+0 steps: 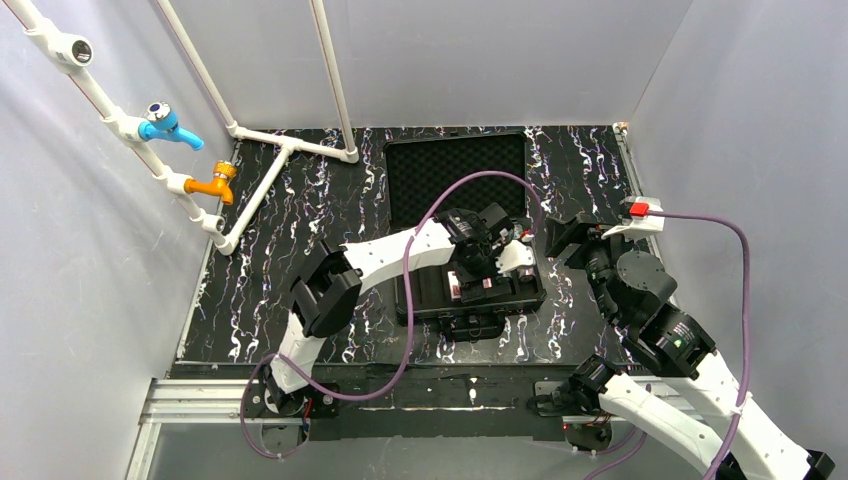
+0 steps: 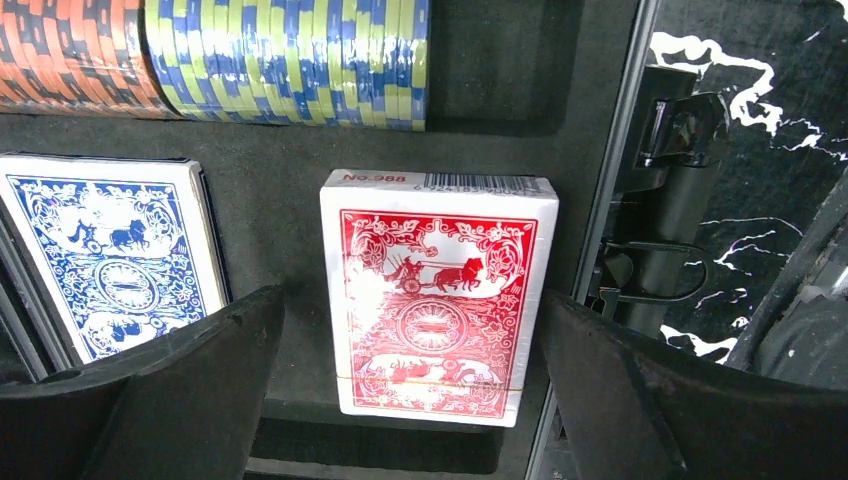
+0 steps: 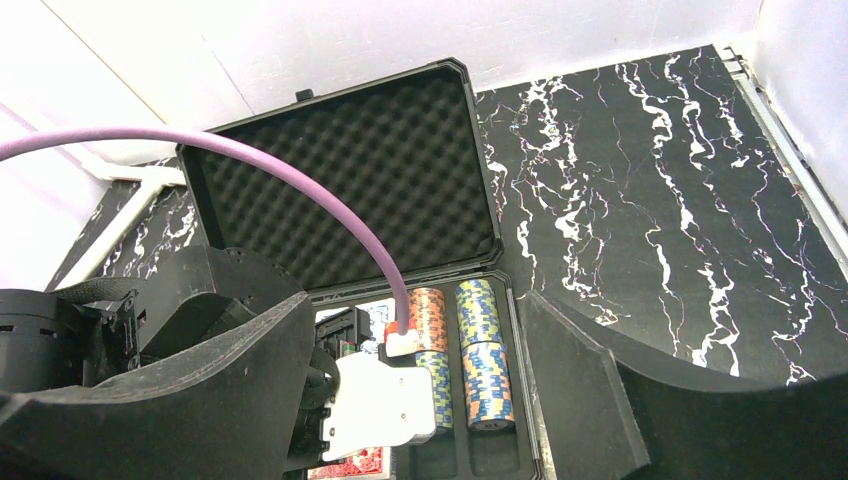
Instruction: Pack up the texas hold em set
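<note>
Briefcase (image 1: 420, 160), black hard plastic, lies open. Left gripper (image 2: 410, 300) spread wide over its tray (image 2: 280, 230), holding nothing; red card deck (image 2: 437, 295) sits in tray between the fingers (image 2: 180, 400). Right gripper (image 3: 415, 300) equally wide, empty, at its right edge.

Lab test cell, plain white walls (image 1: 480, 60), marbled black table (image 1: 300, 230)

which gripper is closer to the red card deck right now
Left. The left gripper hangs right over the red deck, with its open fingers on either side of it. The right gripper sits off to the right of the case, also open.
</note>
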Controlling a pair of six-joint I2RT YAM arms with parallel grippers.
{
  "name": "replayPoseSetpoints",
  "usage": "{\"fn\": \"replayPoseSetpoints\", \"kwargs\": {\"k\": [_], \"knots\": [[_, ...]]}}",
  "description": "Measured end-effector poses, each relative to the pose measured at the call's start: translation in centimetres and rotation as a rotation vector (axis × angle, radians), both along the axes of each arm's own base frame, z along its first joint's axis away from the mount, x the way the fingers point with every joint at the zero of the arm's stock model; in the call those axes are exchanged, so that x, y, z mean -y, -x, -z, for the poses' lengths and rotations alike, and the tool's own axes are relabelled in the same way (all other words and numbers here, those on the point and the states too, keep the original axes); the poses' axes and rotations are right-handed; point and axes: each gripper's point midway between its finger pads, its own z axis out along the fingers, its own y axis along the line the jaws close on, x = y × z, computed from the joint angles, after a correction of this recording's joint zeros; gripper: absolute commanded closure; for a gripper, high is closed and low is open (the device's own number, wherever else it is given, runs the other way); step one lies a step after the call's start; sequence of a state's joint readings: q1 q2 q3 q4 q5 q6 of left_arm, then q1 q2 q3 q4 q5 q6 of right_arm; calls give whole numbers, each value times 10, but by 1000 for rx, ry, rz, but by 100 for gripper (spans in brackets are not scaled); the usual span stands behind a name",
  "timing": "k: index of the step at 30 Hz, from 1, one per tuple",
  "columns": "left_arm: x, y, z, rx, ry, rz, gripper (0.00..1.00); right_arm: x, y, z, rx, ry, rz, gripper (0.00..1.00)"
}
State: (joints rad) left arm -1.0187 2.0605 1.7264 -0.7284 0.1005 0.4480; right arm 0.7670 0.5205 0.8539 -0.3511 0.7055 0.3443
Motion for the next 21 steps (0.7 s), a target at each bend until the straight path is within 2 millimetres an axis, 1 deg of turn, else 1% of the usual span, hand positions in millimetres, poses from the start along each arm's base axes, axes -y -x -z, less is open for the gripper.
{"fn": "replayPoseSetpoints", "kwargs": {"k": [8,13,17,19,21], "knots": [[-1,-3,-3,18,-1,-12,2,0,0,1,-2,2,0,15],[-3,-5,-5,30,5,-57,2,0,0,2,-5,5,-1,15],[-12,-9,-11,101,69,-151,2,0,0,2,-5,6,0,14],[-22,-10,-18,153,120,-201,2,0,0,2,-6,6,0,14],[-27,-10,-27,197,168,-225,2,0,0,2,-6,7,0,14]]}}
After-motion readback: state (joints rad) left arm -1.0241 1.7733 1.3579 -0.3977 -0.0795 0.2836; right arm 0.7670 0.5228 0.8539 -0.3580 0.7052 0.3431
